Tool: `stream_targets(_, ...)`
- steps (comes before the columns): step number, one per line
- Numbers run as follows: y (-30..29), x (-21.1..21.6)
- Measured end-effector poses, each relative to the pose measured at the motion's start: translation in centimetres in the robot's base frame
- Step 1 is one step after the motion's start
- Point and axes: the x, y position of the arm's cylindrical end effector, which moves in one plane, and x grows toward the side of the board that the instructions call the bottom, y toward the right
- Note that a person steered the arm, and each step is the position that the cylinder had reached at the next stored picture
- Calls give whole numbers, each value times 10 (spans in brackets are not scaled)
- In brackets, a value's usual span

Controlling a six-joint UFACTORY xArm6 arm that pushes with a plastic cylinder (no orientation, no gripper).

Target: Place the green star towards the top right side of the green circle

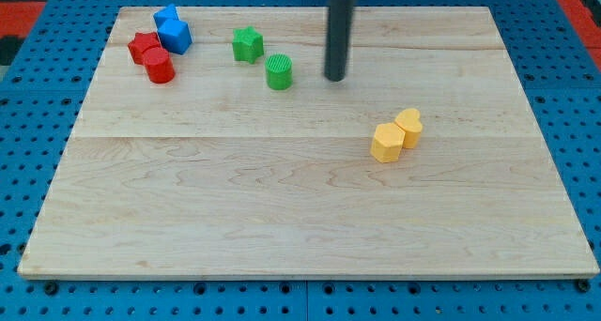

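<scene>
The green star point(247, 44) lies near the view's top, left of centre. The green circle point(279, 71) stands just below and to the right of it, a small gap between them. My tip point(335, 78) touches the board to the right of the green circle, about a block's width away, and touches no block. The dark rod rises straight up to the view's top edge.
A red star point(144, 47) and a red cylinder point(159, 66) sit at the top left, with two blue blocks point(173, 31) beside them. A yellow hexagon point(387, 142) and a yellow heart point(409, 126) sit together right of centre. The wooden board point(300, 218) lies on a blue perforated base.
</scene>
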Motion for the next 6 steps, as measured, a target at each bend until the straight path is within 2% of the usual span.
stream_targets(1,-105,-44)
stream_targets(2,-147,-48)
stream_targets(3,-60,-24)
stream_targets(4,18,-42)
stream_targets(5,-3,-79)
stream_targets(6,-57,-86)
